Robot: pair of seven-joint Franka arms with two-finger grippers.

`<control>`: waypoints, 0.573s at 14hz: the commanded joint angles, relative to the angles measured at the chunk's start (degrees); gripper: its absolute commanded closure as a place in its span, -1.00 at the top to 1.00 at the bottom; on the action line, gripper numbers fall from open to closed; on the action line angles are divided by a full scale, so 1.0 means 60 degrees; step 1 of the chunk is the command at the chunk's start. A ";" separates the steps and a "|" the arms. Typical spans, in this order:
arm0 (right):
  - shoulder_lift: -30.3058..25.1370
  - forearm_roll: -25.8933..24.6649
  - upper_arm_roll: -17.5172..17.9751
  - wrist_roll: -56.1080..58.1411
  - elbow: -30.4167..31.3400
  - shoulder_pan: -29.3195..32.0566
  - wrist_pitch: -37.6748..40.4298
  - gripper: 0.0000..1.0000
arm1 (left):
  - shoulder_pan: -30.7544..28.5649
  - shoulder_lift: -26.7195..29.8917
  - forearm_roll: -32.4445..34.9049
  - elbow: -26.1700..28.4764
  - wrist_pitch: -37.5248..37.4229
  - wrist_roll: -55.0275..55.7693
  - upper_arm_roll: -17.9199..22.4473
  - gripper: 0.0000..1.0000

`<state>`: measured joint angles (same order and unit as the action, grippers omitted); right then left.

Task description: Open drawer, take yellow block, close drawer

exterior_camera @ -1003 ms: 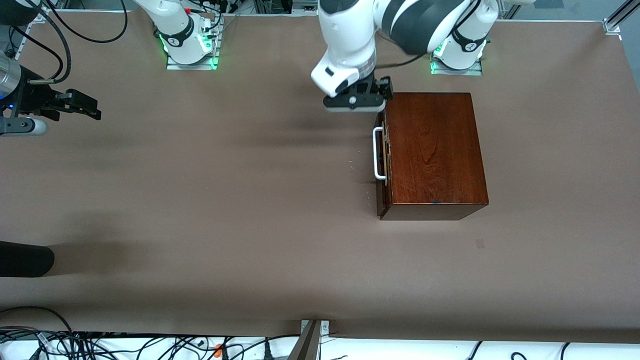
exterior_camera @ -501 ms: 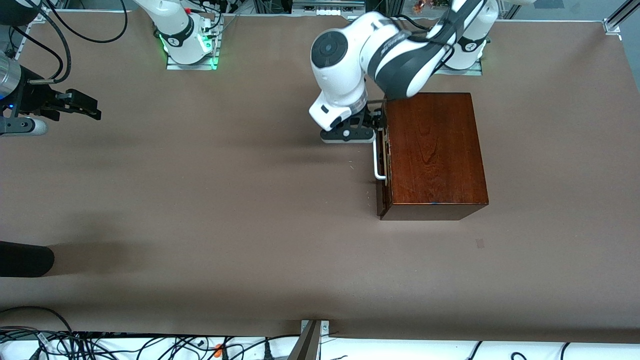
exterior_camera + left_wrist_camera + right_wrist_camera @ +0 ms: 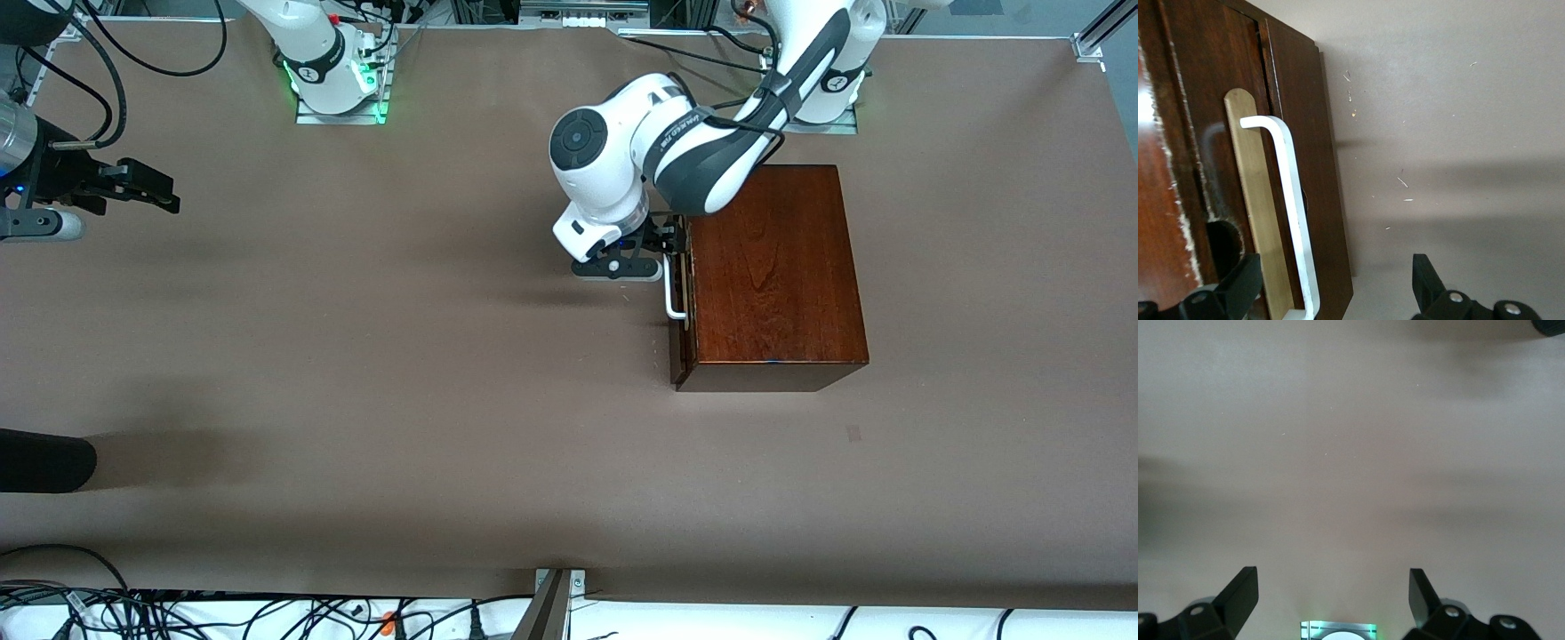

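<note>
A glossy dark mahogany box (image 3: 772, 271) sat on a brown-covered table (image 3: 400, 373), toward the left arm's end. Its drawer (image 3: 681, 293) was shut, the dark reddish-brown front flush with the box and facing the right arm's end of the table. A white U-shaped bar handle (image 3: 673, 298) ran along that front — in the left wrist view the handle (image 3: 1293, 207) stood out from a pale strip (image 3: 1258, 213) on the drawer front (image 3: 1301, 167).

The left arm reached down from its base to the drawer front. The left hand (image 3: 662, 258) sat at the handle's end farther from the front camera. Its fingers were spread apart: the wrist view showed one fingertip (image 3: 1238, 290) against the wooden front and the other (image 3: 1428, 283) out over the bare table, with the handle's bar passing between them. They were not pressed onto the bar.

The right arm waited. The right hand (image 3: 147, 191) hung over the table near the right arm's end, and the right wrist view showed its fingers (image 3: 1241, 593) spread wide with nothing between them, only bare table below.

The yellow block could not be seen in any view.
</note>
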<state>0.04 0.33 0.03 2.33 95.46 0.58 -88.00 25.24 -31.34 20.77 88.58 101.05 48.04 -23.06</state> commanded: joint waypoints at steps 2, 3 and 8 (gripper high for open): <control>0.0007 0.0136 0.0112 0.0110 -0.0163 0.0153 0.0194 1.00 | -0.0090 -0.0181 0.0435 0.0149 0.0179 0.0123 -0.0010 1.00; 0.0007 0.0136 0.0112 0.0096 -0.0163 0.0153 0.0194 1.00 | -0.0134 -0.0254 0.0435 0.0135 0.0223 0.0123 -0.0010 1.00; 0.0007 0.0136 0.0112 0.0096 -0.0163 0.0153 0.0194 1.00 | -0.0164 -0.0576 0.0478 0.0076 0.0544 0.0196 0.0005 1.00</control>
<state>0.05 0.33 0.03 2.33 95.46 0.58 -88.00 24.52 -33.93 21.62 88.92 102.88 48.09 -22.62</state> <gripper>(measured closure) 0.000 0.000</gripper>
